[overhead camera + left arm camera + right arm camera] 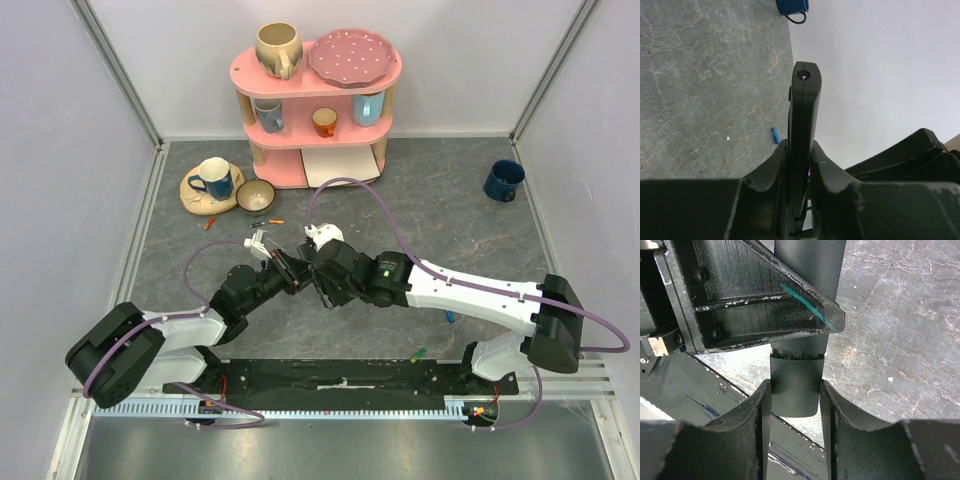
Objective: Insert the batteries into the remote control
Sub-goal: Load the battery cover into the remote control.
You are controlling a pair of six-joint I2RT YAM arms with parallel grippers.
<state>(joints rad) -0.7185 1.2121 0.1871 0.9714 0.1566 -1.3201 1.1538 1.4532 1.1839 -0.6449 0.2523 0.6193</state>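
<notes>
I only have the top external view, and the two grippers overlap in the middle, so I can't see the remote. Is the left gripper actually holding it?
Observer: Yes. In the left wrist view, the left gripper clamps the remote control edge-on. Its emitter end sticks out past the fingertips.
Operator: And the right one?
Observer: In the right wrist view, the right gripper is closed on the remote's lower section, just below a seam across the body.
Operator: Is that section off yet?
Observer: It doesn't look off. It sits against the body at the seam, and no open compartment shows.
</notes>
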